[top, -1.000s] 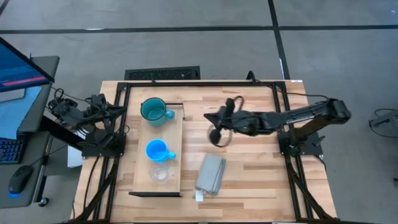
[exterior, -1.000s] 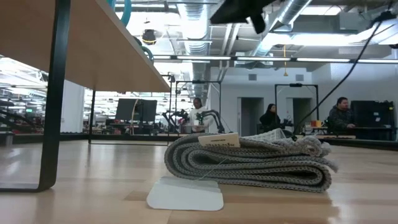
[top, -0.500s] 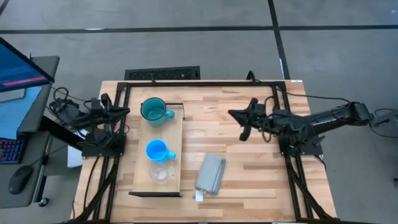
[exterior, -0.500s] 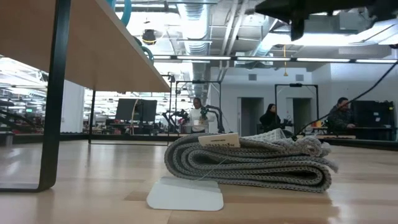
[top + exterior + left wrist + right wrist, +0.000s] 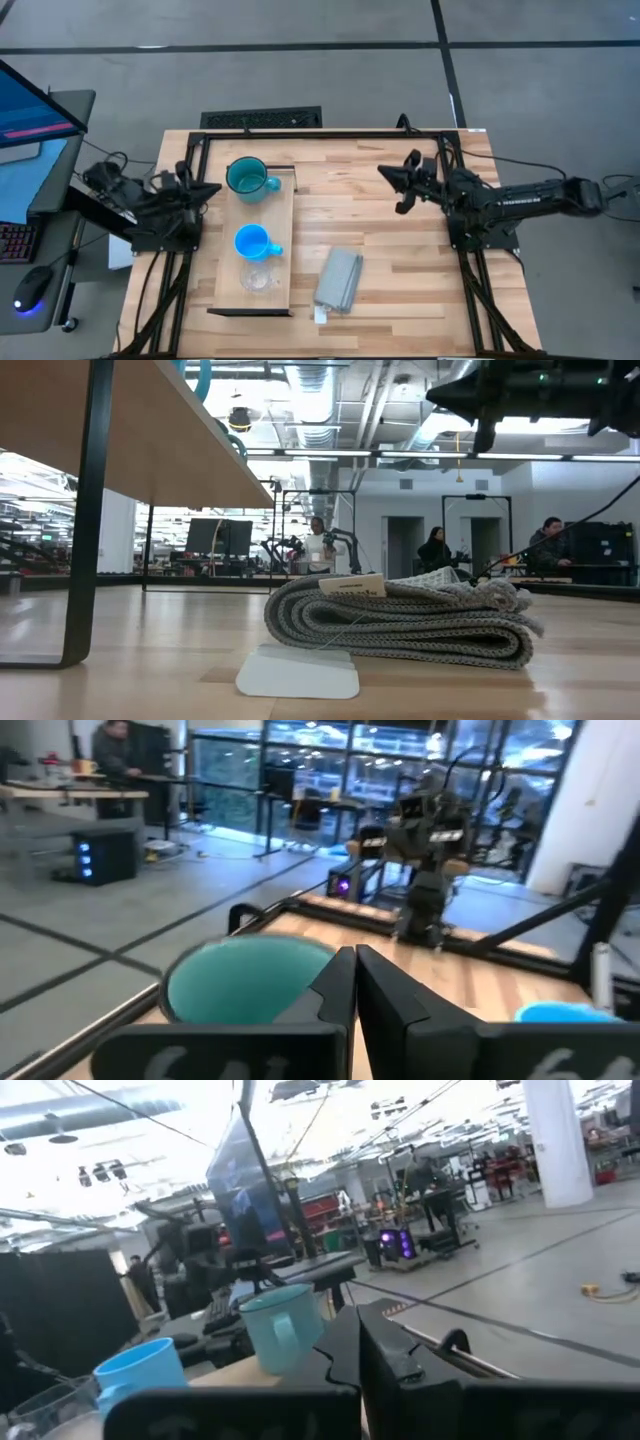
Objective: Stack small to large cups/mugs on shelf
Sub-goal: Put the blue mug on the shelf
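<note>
1. I see the shelf [image 5: 255, 245] on the left half of the desk [image 5: 400, 250], its long axis running from the far side to the near side, dark ends at the short edges
2. Three vessels stand upright in a row along that axis: teal mug [image 5: 246, 179] at the far end, blue mug [image 5: 251, 242] in the middle, clear cup [image 5: 257, 279] nearest the front
3. The teal mug's handle points toward the desk's middle; the blue mug's handle points the same way, slightly toward the front
4. My left hand [image 5: 212, 187] sits at the desk's left edge just beside the shelf's far end, level with the teal mug; its fingers [image 5: 335, 982] are pressed together and hold nothing
5. My right hand [image 5: 384, 172] hangs over the desk's right half, well apart from the shelf, tip aimed at the mugs; its fingers [image 5: 345, 1335] are pressed together, empty
6. A folded grey cloth [image 5: 338, 279] lies right of the shelf, near the front
</note>
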